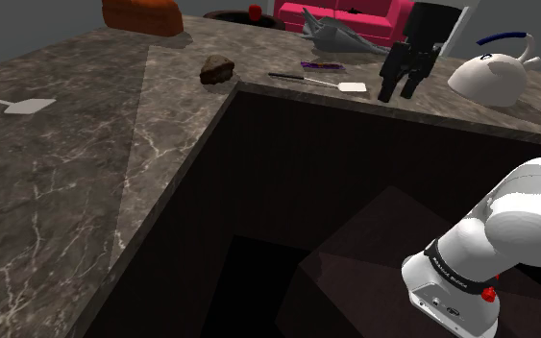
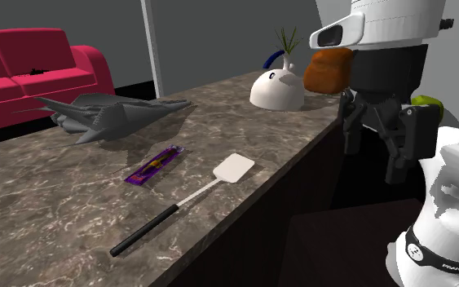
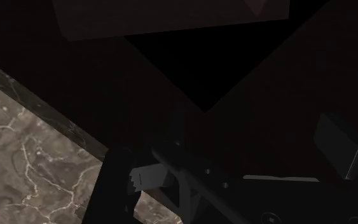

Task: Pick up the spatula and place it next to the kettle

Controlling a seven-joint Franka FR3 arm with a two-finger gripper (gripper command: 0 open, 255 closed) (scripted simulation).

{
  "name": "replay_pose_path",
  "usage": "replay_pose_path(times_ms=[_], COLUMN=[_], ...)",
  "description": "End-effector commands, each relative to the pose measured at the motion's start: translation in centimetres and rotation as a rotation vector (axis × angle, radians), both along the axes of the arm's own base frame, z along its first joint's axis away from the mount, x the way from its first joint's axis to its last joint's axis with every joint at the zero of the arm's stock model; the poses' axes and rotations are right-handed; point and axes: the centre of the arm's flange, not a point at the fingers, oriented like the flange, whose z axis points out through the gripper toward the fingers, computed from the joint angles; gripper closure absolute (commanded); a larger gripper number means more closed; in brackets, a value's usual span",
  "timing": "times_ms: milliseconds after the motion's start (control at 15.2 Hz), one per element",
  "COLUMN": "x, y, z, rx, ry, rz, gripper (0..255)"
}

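The jaws are released, spread wide with nothing between them, and they hang just off the front edge of the marble worktop (image 1: 86, 192) over the dark recess below it, not over the stone. In the shoulder view they sit between the spatula (image 1: 321, 82) on their left and the kettle (image 1: 489, 77) on their right. The spatula lies flat on the worktop close to that near edge, black handle and white blade, with the blade end turned toward the jaws and the kettle, well apart from the kettle. Just beyond it, on the far side, lies a slim purple packet (image 1: 321, 65), beside it but not touching. The kettle is white with a blue handle and stands upright near the worktop's edge. Farther back rests a grey model aircraft (image 1: 340, 36), and behind that stands a pink sofa (image 1: 345, 14).
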Motion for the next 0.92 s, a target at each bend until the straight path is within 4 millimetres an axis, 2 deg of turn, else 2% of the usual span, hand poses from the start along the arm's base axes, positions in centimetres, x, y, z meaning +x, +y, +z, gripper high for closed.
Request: replay_pose_path(times_ms=[0,462,858], x=[0.0,7.3,14.3], y=[0.0,-3.9,-5.7], z=[0.0,-1.5,-2.4], rx=[0.0,-0.029,-0.054], ry=[0.0,-0.063,-0.116], rz=[0.0,0.249,0.462], gripper=[0,0,0])
